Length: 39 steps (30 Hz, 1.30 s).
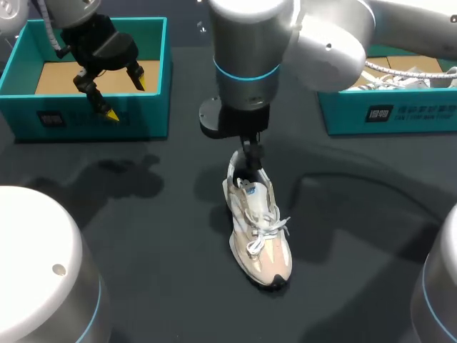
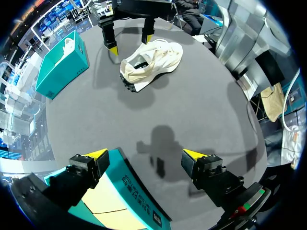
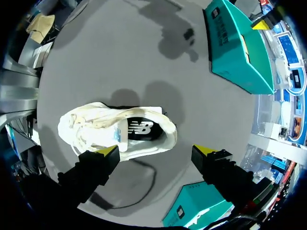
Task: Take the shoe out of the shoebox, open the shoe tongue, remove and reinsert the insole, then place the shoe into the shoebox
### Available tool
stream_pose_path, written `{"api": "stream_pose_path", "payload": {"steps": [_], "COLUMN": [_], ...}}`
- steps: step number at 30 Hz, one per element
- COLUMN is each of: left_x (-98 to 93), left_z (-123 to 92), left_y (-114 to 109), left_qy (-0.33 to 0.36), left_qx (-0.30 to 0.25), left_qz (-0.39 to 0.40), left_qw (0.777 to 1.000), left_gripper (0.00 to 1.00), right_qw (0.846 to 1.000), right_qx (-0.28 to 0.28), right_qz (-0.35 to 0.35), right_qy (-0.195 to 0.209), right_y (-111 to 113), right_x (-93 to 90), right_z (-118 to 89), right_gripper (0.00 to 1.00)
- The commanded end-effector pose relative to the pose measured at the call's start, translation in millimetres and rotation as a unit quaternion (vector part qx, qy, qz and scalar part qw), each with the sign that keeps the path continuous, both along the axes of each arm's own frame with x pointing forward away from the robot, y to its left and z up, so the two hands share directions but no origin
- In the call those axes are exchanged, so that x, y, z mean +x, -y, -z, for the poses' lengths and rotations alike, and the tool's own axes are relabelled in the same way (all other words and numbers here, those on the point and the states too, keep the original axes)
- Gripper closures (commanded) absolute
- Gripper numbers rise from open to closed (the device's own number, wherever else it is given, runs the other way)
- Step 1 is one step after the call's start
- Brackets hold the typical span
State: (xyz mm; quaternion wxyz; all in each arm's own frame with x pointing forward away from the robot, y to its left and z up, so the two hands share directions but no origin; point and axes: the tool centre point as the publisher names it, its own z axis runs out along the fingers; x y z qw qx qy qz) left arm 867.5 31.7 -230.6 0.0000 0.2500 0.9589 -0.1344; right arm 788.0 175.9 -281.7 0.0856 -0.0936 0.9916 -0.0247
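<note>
Just above the shoe (image 1: 258, 230) heel: right hand (image 3: 158, 152) released, empty. Well apart from the shoe: left hand (image 1: 126, 95) released over shoebox (image 1: 93, 118). Shoe upright on bench (image 1: 357, 236).

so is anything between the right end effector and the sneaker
Nothing visible is. The open right end effector hangs just above the heel end of the sneaker, with no other thing between them.

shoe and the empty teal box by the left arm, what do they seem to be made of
Shoe: cream upper, apparently matte textile mesh with suede-like panels; woven white laces; dark sole, probably rubber. Teal box: likely cardboard, going by its thin flat walls, matte teal outside and bare brown floor inside.
</note>
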Motion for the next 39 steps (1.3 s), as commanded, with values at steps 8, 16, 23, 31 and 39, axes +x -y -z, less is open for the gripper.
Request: {"api": "stream_pose_path", "payload": {"steps": [8, 16, 23, 31, 39], "left_x": [0.1, 0.1, 0.1, 0.1, 0.1], "left_z": [0, 0, 0, 0, 0], "left_y": [0, 0, 0, 0, 0], "left_qy": [0.000, 0.000, 0.000, 0.000, 0.000], "left_qx": [0.001, 0.001, 0.001, 0.001, 0.001], "left_qz": [0.000, 0.000, 0.000, 0.000, 0.000], "left_qw": [1.000, 1.000, 1.000, 1.000, 1.000], "left_gripper": [0.00, 0.00, 0.00, 0.00, 0.00], "right_qw": [0.997, 0.997, 0.997, 0.997, 0.998], "right_qx": [0.012, 0.022, 0.027, 0.027, 0.029], "right_qz": [-0.079, -0.077, -0.073, -0.062, -0.054], "right_qy": [0.004, -0.006, -0.014, -0.022, -0.026], "right_y": [-4, -7, -14, -16, -14], "right_x": [23.1, 40.3, 48.3, 53.0, 56.7], "right_z": [38, 55, 69, 86, 100], "right_gripper": [0.00, 0.10, 0.20, 0.29, 0.36]}}
